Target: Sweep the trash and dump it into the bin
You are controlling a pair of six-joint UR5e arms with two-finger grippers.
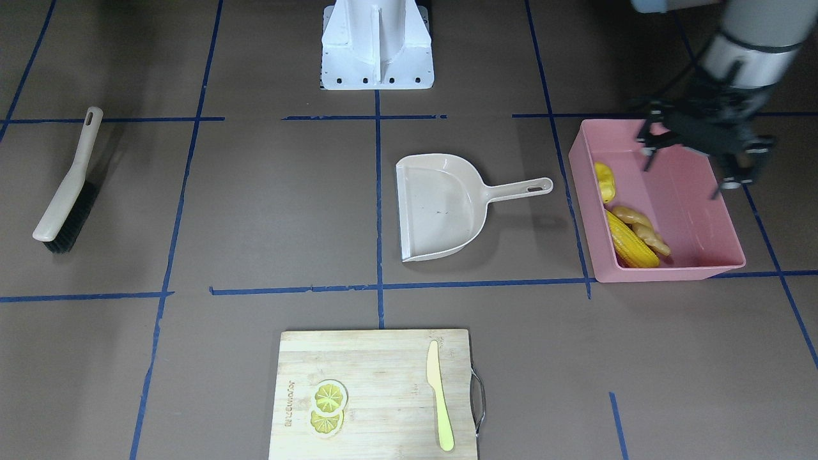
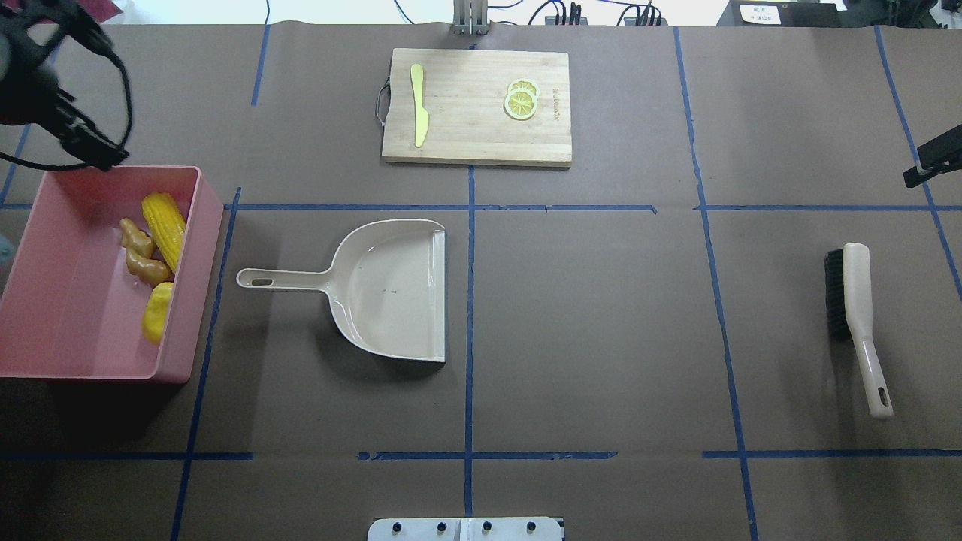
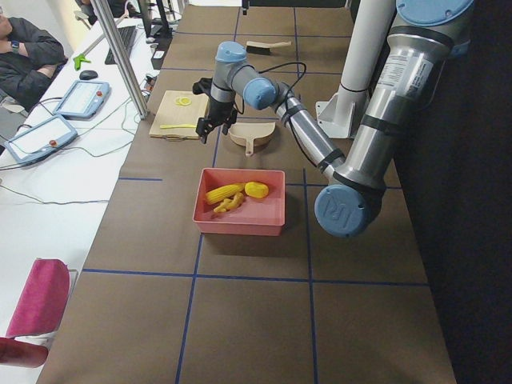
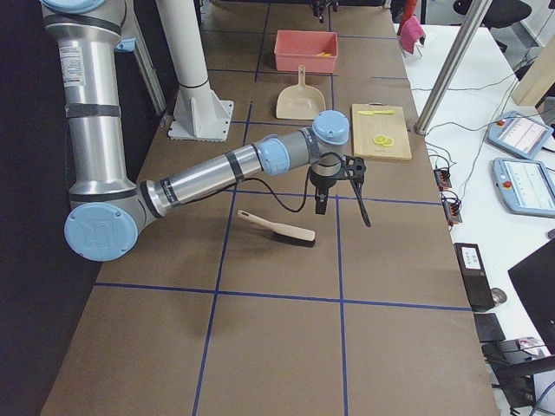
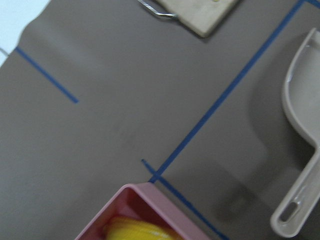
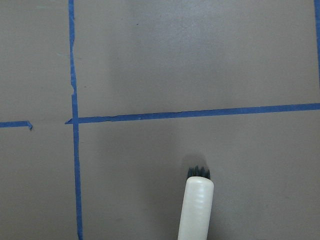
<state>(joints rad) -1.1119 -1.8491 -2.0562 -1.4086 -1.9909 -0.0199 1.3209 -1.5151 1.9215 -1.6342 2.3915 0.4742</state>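
The trash lies in the pink bin [image 1: 687,211] along its wall nearest the dustpan: a yellow corn cob [image 1: 629,241], a tan ginger root [image 1: 642,227] and a rounded yellow lump [image 1: 604,181]. My left gripper [image 1: 680,182] hangs open above the bin's operator-side end with nothing between its fingers. The left wrist view catches the bin's corner [image 5: 145,195] and the corn inside. My right gripper [image 4: 343,217] hovers open above the bare table past the brush [image 4: 277,227]. Only one of its fingers [image 2: 932,159] shows at the overhead view's right edge.
An empty beige dustpan [image 1: 441,207] lies mid-table, its handle pointing at the bin. The brush [image 1: 67,188] lies flat on the robot's right side. A wooden cutting board [image 1: 377,358] with lemon slices [image 1: 328,406] and a pale knife [image 1: 439,396] sits at the operators' edge.
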